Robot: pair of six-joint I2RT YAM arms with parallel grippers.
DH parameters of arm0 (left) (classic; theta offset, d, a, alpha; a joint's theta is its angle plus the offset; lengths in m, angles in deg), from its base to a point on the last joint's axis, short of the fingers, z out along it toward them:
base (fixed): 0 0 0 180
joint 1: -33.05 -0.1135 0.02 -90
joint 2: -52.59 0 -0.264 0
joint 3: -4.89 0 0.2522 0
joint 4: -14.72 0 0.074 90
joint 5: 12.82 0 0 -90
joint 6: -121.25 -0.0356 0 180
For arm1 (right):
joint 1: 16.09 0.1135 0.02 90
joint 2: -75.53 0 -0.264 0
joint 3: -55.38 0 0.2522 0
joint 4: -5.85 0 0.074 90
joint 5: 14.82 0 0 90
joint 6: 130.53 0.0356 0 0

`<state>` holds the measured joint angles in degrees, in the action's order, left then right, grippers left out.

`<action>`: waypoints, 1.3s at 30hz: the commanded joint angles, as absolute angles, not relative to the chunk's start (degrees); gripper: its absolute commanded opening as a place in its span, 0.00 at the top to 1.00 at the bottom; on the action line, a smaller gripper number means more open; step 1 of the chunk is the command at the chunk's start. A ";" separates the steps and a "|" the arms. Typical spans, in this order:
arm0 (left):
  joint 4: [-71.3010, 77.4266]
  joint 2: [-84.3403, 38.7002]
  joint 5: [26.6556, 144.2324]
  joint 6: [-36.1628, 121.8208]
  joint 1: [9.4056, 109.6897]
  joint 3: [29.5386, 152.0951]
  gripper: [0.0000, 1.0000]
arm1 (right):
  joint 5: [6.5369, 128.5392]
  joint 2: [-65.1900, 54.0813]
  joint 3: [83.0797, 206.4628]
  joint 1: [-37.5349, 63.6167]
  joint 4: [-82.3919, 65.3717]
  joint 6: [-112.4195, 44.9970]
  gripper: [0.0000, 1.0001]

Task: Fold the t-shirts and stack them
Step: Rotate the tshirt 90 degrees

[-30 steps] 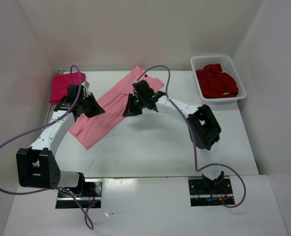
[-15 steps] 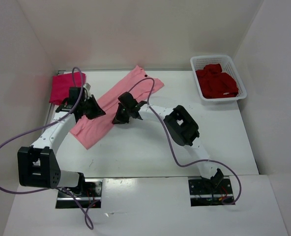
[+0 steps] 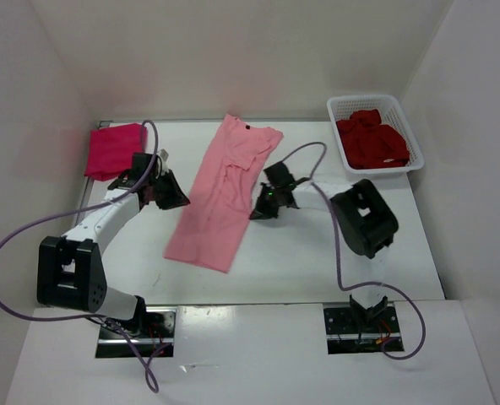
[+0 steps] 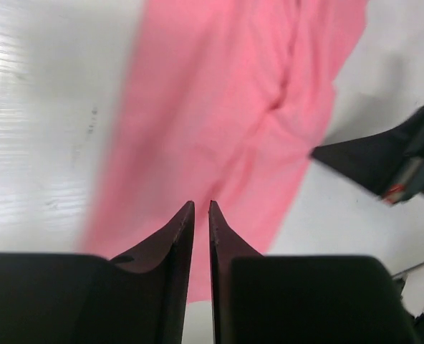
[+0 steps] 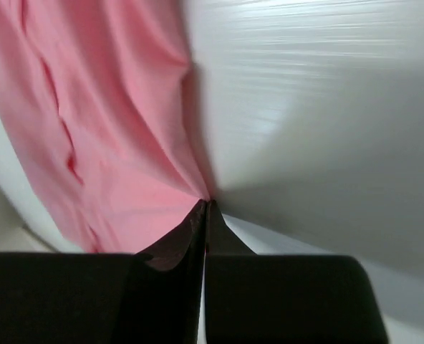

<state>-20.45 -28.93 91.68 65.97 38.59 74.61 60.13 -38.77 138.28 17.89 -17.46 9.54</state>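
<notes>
The light pink t-shirt (image 3: 220,198) lies on the table as a long folded strip, running from the back middle toward the front. It also shows in the left wrist view (image 4: 219,122) and the right wrist view (image 5: 112,143). My right gripper (image 3: 259,211) (image 5: 205,202) is shut on the strip's right edge, where the cloth bunches to a point. My left gripper (image 3: 176,199) (image 4: 201,204) is at the strip's left edge, its jaws almost together with nothing between them. The magenta-red t-shirt (image 3: 115,150) lies folded at the back left. The dark crimson t-shirt (image 3: 371,142) is crumpled in the basket.
The white lattice basket (image 3: 416,152) stands at the back right. White walls close in the table on the left, back and right. Purple cables loop from both arms. The right arm's tip shows in the left wrist view (image 4: 391,165).
The pink shirt has swung from a diagonal lie to nearly front-to-back. The right gripper moved right and pulled its edge along. The left gripper shifted slightly right.
</notes>
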 commanded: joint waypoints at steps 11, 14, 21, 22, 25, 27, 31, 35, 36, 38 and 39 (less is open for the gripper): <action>-16.88 -38.90 95.63 65.35 45.09 75.94 0.47 | 59.62 -21.69 127.67 8.09 -30.31 -0.01 0.51; -19.50 -39.61 96.78 63.69 46.92 76.66 0.50 | 61.47 -18.45 126.89 8.08 -32.52 1.30 0.52; -25.75 -33.29 98.19 64.99 52.46 66.03 0.56 | 58.49 -7.98 111.95 10.01 -32.61 10.09 0.64; -26.37 -31.63 98.80 67.35 53.86 64.02 0.56 | 57.70 -7.10 110.90 10.02 -33.31 10.62 0.61; -29.52 -30.04 98.80 70.96 57.57 61.99 0.56 | 57.16 -4.89 108.52 12.39 -33.93 11.94 0.52; -30.33 -26.89 97.58 72.38 57.57 60.40 0.56 | 56.47 -4.10 108.51 14.23 -33.93 12.55 0.52; -29.81 -27.21 97.39 73.61 57.57 59.09 0.50 | 54.97 -5.33 107.46 18.71 -32.35 14.75 0.52; -29.19 -27.75 97.93 74.84 57.57 58.55 0.50 | 54.44 -5.34 104.83 19.95 -30.07 16.08 0.55; -27.97 -27.75 97.93 74.84 57.57 57.85 0.51 | 54.44 -4.55 104.12 19.95 -29.19 16.95 0.56; -27.17 -29.06 97.92 75.89 57.57 57.14 0.55 | 54.44 -3.93 102.19 19.95 -28.66 17.75 0.57; -26.38 -29.06 97.92 75.90 57.57 56.53 0.56 | 54.44 -3.93 101.49 19.95 -27.87 17.75 0.58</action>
